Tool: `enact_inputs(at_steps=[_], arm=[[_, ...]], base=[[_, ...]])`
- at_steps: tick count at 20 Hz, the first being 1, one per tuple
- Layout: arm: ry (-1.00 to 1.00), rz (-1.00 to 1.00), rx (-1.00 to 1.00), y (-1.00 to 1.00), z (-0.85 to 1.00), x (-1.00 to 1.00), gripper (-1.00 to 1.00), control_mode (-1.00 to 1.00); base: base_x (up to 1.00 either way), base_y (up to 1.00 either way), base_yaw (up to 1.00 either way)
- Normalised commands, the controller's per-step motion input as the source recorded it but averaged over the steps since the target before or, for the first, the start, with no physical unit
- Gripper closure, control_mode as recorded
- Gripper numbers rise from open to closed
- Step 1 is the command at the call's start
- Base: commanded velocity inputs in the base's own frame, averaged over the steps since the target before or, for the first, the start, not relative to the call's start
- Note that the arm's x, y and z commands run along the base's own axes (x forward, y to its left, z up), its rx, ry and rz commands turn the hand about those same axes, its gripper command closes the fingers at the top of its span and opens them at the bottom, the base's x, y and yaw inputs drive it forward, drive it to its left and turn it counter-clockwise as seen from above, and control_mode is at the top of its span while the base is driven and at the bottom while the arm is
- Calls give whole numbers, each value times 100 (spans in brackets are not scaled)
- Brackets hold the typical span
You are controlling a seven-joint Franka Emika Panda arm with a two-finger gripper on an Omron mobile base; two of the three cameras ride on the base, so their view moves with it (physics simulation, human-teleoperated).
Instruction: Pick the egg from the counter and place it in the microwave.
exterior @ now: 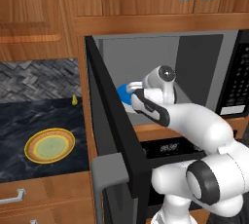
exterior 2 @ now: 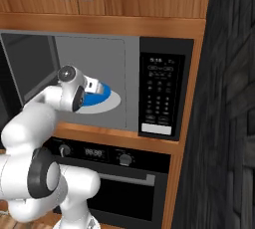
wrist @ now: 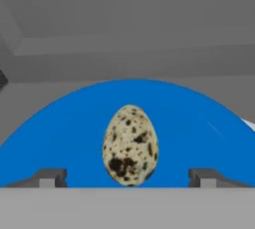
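In the hand view, the tool has its two dark tips spread wide apart, one on each side of the speckled egg, and they do not touch it. The egg lies on its side on the blue disc, which lies on the white turntable inside the microwave, where the white arm reaches in past the open black door. Off to the left, on the dark stone surface, sit a yellow-rimmed green plate and, farther back by the wall, a small yellow pointed thing.
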Motion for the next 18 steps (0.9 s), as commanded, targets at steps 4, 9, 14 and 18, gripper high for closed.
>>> enact_inputs(at_steps=[4, 9, 14, 18], arm=[[-11, 0, 0, 0, 25, -75, -100, -100], [0, -1, 1, 0, 52, -100, -100, -100], [3, -2, 1, 0, 85, -100, -100, -100], [6, -1, 4, -7, 77, -100, -100, -100]], base=[[0, 0, 0], [0, 0, 0], [0, 0, 0], [0, 0, 0]])
